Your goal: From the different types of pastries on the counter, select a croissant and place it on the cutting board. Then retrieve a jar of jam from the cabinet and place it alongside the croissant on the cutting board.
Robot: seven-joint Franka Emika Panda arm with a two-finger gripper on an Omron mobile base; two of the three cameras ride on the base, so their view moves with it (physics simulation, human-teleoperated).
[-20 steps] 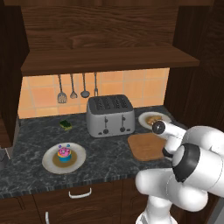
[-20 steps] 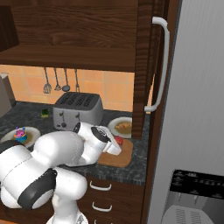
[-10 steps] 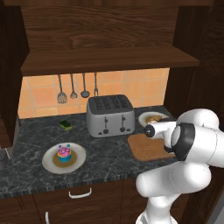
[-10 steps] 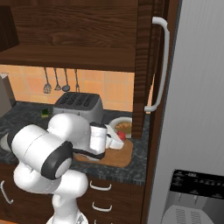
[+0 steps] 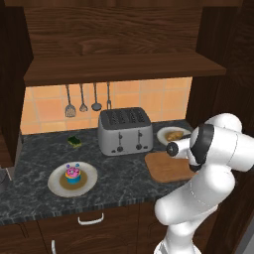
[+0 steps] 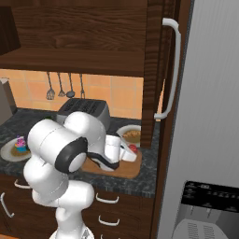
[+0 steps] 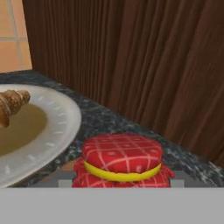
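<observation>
In the hand view the jar of jam (image 7: 122, 158), with its red checked lid, sits close up between the jaws. My gripper (image 6: 132, 152) is shut on the jar of jam (image 6: 133, 148) over the right end of the cutting board (image 6: 131, 170). I cannot tell whether the jar touches the board. The croissant (image 7: 10, 105) lies on a white plate (image 7: 52, 131) just beyond, to the jar's left. From the left base view, the croissant (image 5: 174, 134) is on its plate behind the cutting board (image 5: 166, 168), and my arm hides the hand.
A frosted cake (image 5: 72, 174) sits on a plate at the left of the counter (image 5: 39, 154). The toaster (image 5: 125, 130) stands mid-counter, left of the board. The cabinet shelf (image 5: 124, 67) hangs overhead. A dark wood wall (image 7: 144, 65) rises close behind the jar.
The arm has rolled its elbow up and over. The hand has shifted a little to the right over the board, with the jar still in it.
</observation>
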